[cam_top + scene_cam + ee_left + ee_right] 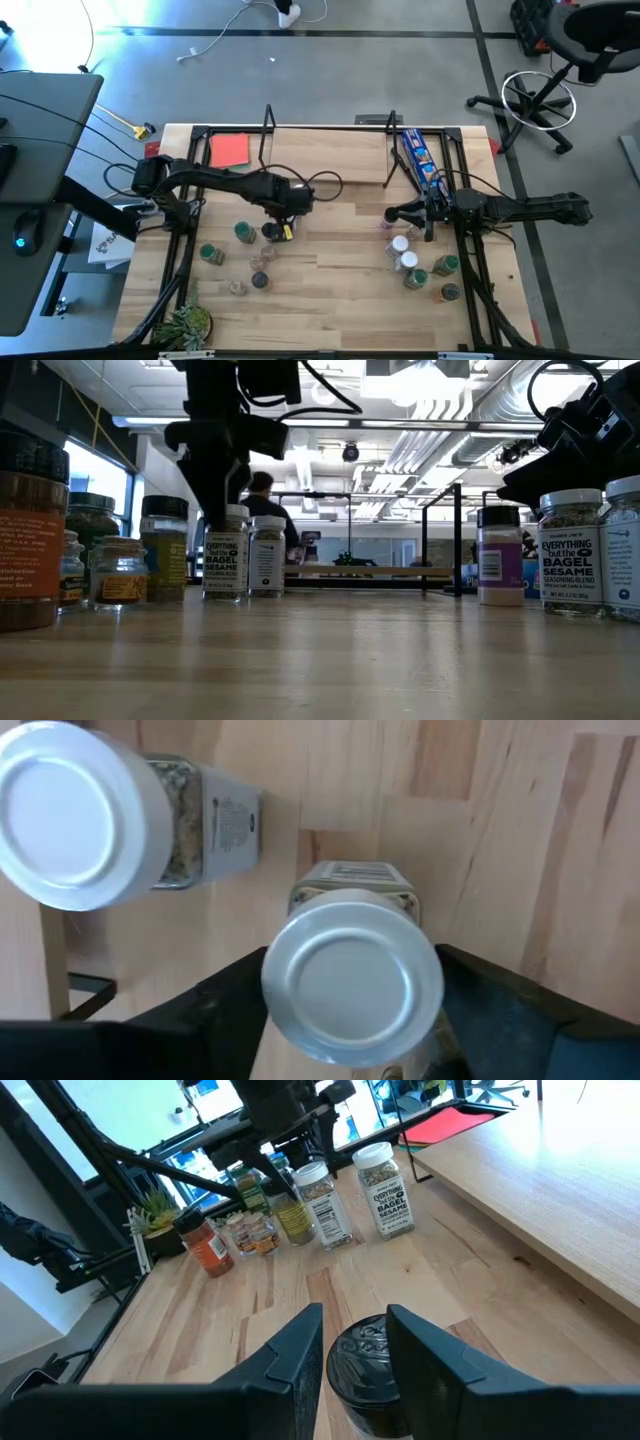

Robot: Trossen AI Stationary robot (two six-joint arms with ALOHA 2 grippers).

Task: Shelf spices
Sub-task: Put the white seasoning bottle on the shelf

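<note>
A white-lidded clear spice jar [226, 552] is displaying "EVERYTHING but the BAGEL SESAME"; the same wording is showing on a second white-lidded jar [571, 553] near the wooden table's right edge. Other labels are not reading legibly.

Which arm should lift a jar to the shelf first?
Either, but the left looks slightly readier: the left gripper has its fingers on both sides of a white-lidded jar. The right gripper is over a black-lidded jar.
</note>
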